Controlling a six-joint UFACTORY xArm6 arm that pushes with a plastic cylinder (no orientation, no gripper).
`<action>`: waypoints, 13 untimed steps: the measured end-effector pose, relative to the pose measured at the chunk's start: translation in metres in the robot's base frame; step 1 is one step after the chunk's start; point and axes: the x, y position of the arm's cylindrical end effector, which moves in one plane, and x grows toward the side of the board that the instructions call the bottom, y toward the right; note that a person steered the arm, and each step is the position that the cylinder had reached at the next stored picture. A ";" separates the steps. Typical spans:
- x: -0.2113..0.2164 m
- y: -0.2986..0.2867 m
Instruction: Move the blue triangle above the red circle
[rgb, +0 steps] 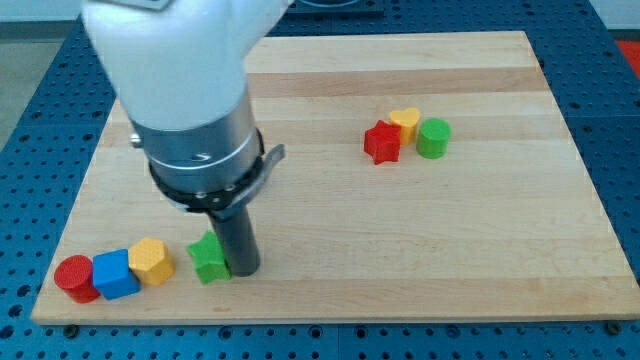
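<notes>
The red circle (75, 278) lies at the view's bottom left, at the left end of a short row of blocks. No blue triangle shows; the arm's wide body covers part of the board's left side. My tip (245, 271) rests on the board just right of a green star-like block (209, 260), touching it or nearly so. The tip is well to the right of the red circle.
A blue cube (116, 274) and a yellow hexagon (150, 261) sit right of the red circle. At the view's upper right, a red star (382, 142), a yellow heart (404, 122) and a green circle (433, 138) cluster together. The wooden board (400, 250) ends close below the row.
</notes>
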 end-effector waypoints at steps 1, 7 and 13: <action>0.000 0.000; -0.126 -0.048; -0.185 -0.066</action>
